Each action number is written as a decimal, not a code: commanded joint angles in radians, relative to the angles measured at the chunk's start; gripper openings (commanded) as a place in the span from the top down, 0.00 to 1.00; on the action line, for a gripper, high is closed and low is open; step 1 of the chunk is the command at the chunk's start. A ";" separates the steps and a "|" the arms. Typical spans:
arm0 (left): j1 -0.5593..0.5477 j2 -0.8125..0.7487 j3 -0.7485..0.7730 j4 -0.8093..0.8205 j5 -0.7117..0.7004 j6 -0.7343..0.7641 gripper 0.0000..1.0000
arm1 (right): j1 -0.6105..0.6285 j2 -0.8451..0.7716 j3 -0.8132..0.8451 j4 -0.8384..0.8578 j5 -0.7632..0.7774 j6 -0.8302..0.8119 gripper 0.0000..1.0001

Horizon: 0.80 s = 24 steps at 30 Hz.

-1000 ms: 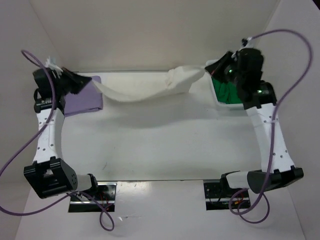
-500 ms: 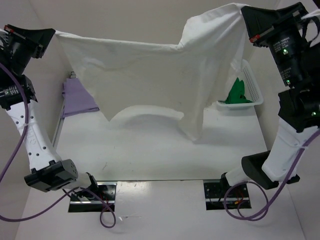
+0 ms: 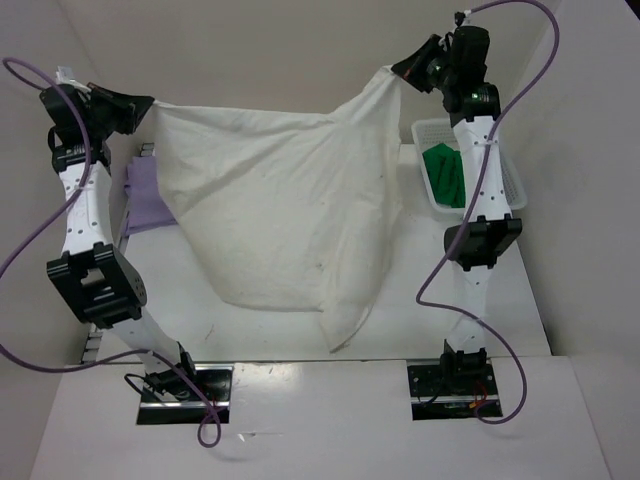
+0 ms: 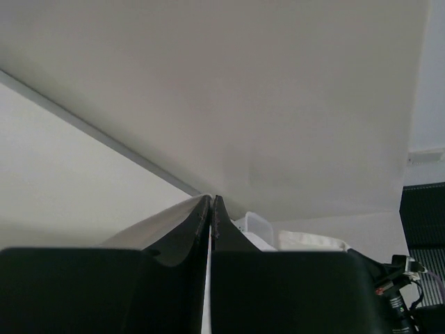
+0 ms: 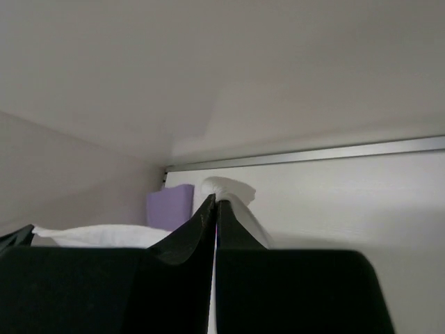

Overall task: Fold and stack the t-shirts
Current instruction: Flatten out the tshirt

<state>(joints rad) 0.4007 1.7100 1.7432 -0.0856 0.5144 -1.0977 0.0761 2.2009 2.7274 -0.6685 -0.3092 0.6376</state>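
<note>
The cream white t-shirt hangs spread in the air between both arms, its lower edge drooping toward the table's near edge. My left gripper is shut on its left top corner; my right gripper is shut on its right top corner. In the left wrist view the gripper pinches cream cloth. In the right wrist view the gripper pinches a bunch of cream cloth. The folded lavender t-shirt lies at the back left, also in the right wrist view. The green t-shirt lies in the basket.
A white mesh basket stands at the back right of the table. Purple cables loop beside both arms. Walls enclose the table on three sides.
Both arms have drawn back from the raised spread and lowered a little. The cream shirt now hangs longer and narrower, reaching toward the table's front edge.
</note>
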 commanded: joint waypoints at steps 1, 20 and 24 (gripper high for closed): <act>-0.011 0.014 0.169 0.099 -0.043 0.015 1.00 | -0.019 -0.070 0.153 0.193 -0.057 0.063 1.00; 0.044 -0.154 -0.018 0.154 -0.030 0.091 1.00 | 0.007 -0.593 -0.759 0.214 -0.130 -0.042 1.00; 0.035 -0.252 -0.425 0.242 0.007 0.101 1.00 | 0.007 -0.719 -1.226 0.233 -0.079 -0.101 1.00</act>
<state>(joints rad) 0.4389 1.4837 1.5368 0.0772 0.4965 -1.0412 0.0814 1.4315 1.7893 -0.3595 -0.4328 0.6231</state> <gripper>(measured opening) 0.008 0.004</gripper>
